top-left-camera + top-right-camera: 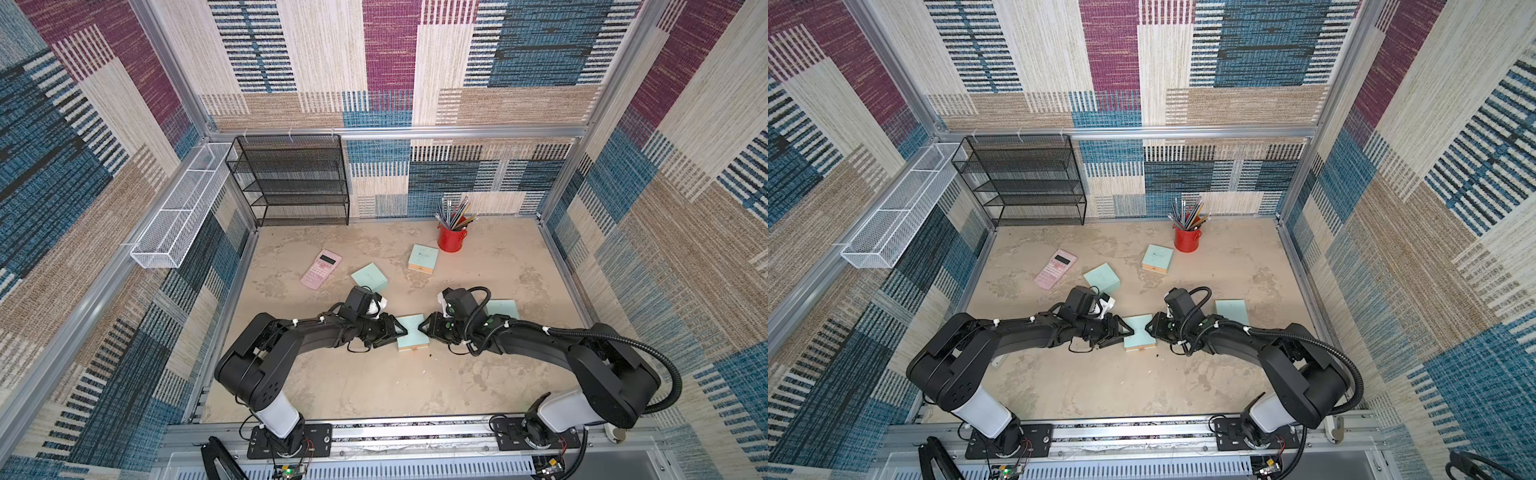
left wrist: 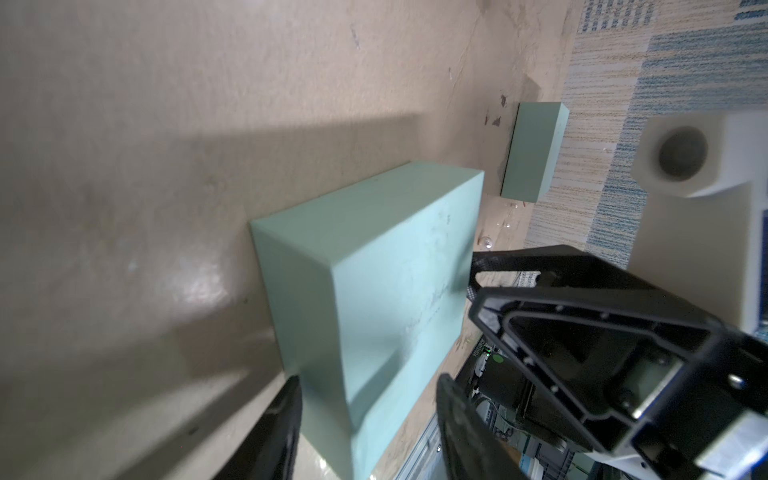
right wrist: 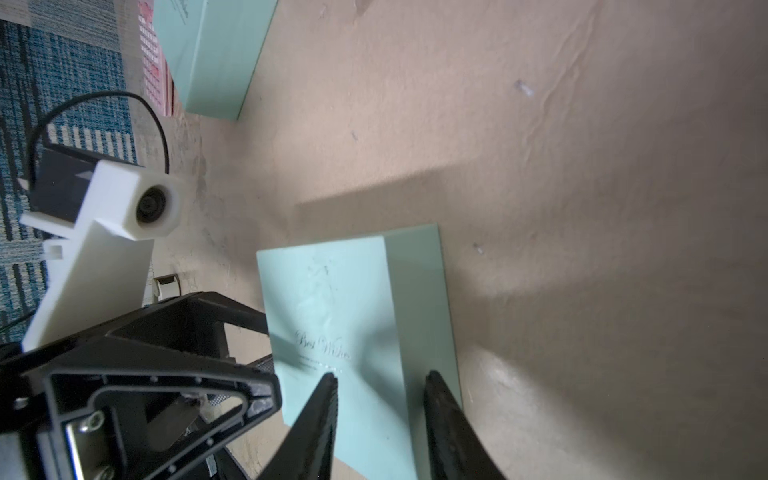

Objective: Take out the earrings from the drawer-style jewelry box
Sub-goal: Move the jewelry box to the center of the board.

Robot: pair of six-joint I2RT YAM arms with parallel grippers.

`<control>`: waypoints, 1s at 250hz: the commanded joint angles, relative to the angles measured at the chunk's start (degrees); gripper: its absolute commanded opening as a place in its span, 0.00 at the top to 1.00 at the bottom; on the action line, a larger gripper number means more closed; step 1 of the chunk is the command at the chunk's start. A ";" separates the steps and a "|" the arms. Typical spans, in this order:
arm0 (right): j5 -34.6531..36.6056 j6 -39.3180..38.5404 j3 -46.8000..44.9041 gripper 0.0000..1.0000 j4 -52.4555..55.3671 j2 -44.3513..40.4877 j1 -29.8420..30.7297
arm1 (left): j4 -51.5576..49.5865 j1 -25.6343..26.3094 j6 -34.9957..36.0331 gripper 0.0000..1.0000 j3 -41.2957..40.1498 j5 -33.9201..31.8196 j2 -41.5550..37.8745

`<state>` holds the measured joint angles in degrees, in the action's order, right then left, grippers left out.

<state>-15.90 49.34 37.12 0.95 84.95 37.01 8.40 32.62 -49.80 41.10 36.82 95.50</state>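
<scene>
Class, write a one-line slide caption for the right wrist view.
Face to face: right claw straddles one edge of the mint-green Best Wishes box, left claw at the opposite edge.

Both arms reach low and inward from 7 and 5 o'clock; left gripper (image 1: 400,333) and right gripper (image 1: 421,326) face each other, jaws partly apart, tips close together.

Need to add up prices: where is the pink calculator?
In a top view, the pink calculator lies on the robot's left side, just left of a mint-green box, in front of the black mesh shelf.
</scene>
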 commanded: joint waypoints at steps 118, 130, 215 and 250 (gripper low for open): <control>1.49 -5.71 -2.09 0.59 3.67 -5.13 -9.18 | 5.53 5.59 -1.82 0.47 15.27 1.95 13.54; 1.71 -6.46 -2.14 0.59 4.42 -5.57 -10.18 | 5.49 5.96 -2.08 0.47 16.96 2.05 14.99; 4.61 -10.34 -3.03 0.57 9.14 -8.80 -15.68 | 4.08 9.19 -3.15 0.47 27.11 3.24 22.36; 5.98 -11.95 -2.99 0.57 10.73 -9.71 -17.51 | 4.08 10.52 -3.72 0.47 29.59 3.52 24.15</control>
<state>-8.88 39.53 34.06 11.64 76.05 20.53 10.00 42.09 -52.53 68.88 37.15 118.65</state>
